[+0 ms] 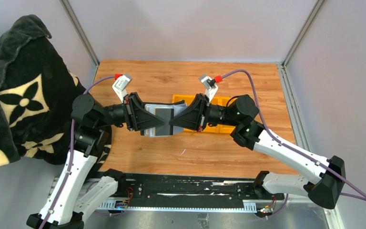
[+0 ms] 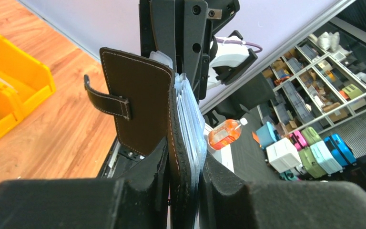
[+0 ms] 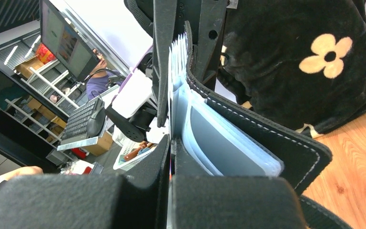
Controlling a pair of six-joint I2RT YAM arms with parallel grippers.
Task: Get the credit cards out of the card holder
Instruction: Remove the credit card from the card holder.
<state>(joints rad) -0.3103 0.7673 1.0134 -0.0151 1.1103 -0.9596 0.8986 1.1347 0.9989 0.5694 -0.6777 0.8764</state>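
Left end effector clamping card holder, wood table, grey walls

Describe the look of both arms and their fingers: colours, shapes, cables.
Both arms have white link shells with black joints. The left arm and right arm each carry a purple cable with a red plug near a small grey wrist camera. The fingers are matte black, broad and wedge-shaped.

Black card holder stands open midair, credit cards sleeved inside
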